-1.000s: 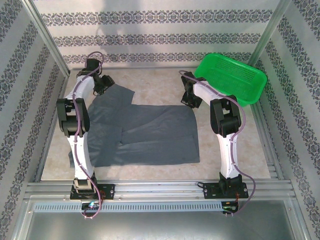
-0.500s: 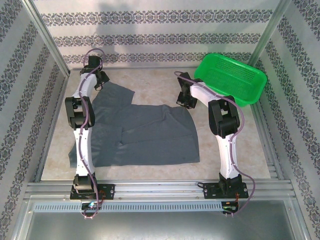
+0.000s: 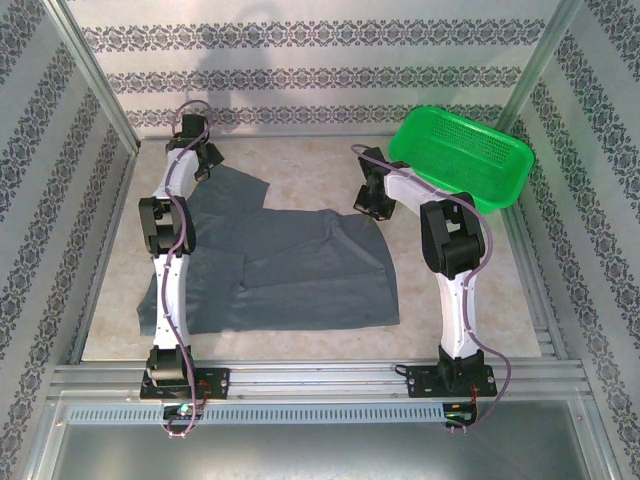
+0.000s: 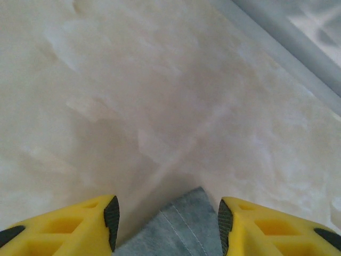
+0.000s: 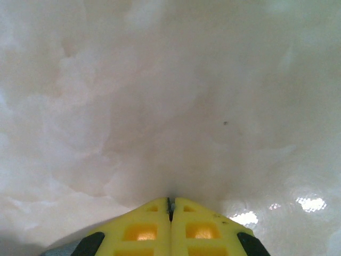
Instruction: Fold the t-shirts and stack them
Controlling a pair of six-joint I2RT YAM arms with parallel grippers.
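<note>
One dark slate-grey t-shirt (image 3: 290,270) lies spread flat on the table between the arms. My left gripper (image 3: 204,160) is at its far left sleeve. In the left wrist view my left gripper (image 4: 166,216) is open, and the stitched sleeve corner (image 4: 186,226) lies between the yellow fingers (image 4: 80,224) without touching them. My right gripper (image 3: 368,205) sits at the shirt's far right corner, which rises toward it. In the right wrist view my right gripper (image 5: 170,202) is shut, with a thin sliver of cloth in the seam and grey cloth (image 5: 58,249) at the bottom left.
A bright green mesh basket (image 3: 462,160) stands tilted at the back right, close behind the right arm. Patterned walls and metal rails (image 3: 300,372) enclose the marble-look table (image 3: 310,170). Bare table lies behind the shirt and along its right side.
The left arm has stretched farther back, carrying its gripper to the sleeve's far corner. The right gripper has shifted slightly left, and the shirt's far right corner is drawn in and raised.
</note>
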